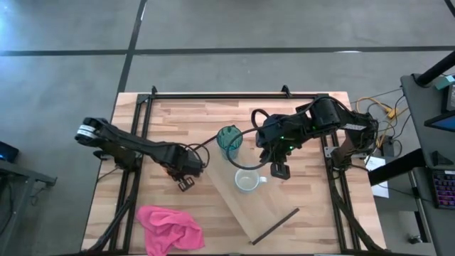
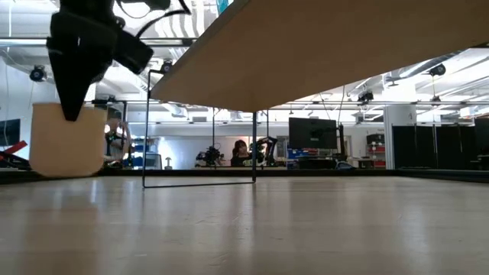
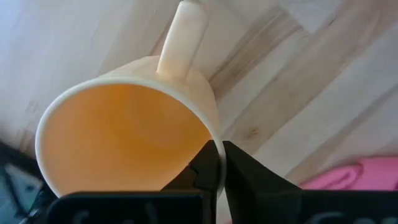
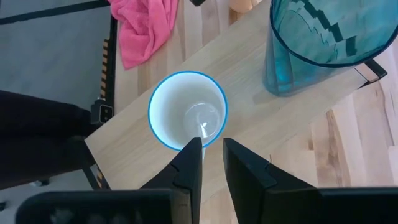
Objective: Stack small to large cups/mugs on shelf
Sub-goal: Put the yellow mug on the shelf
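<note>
High view: the shelf (image 1: 266, 213), a long light-wood board with a dark bracket at its lower end, lies diagonally across the table (image 1: 313, 220), its long axis running from frame centre down to the lower right. On its upper end stands the tumbler (image 1: 229, 141), tall, translucent teal, upright with its mouth up. Just below it on the board sits the white mug (image 1: 246, 181), short, mouth up, handle pointing right; the right wrist view shows a blue rim. The orange mug (image 3: 124, 137) shows best in the left wrist view: pale orange inside, cream outside, its handle pointing away from the camera. In the low view it hangs upright from the left gripper just above the table at the far left, beside the shelf rather than on it.

The left arm reaches in from the left edge, stretched toward centre, its tool (image 1: 186, 183) angled down at the shelf's upper left edge. Its fingers are pinched together on the orange mug's rim, one inside, one outside.

The right arm bends in from the right, its tool (image 1: 279, 171) pointing down just right of the white mug, fingers narrowly apart and holding nothing.

A pink cloth (image 1: 169, 227) lies crumpled at the lower left.
</note>
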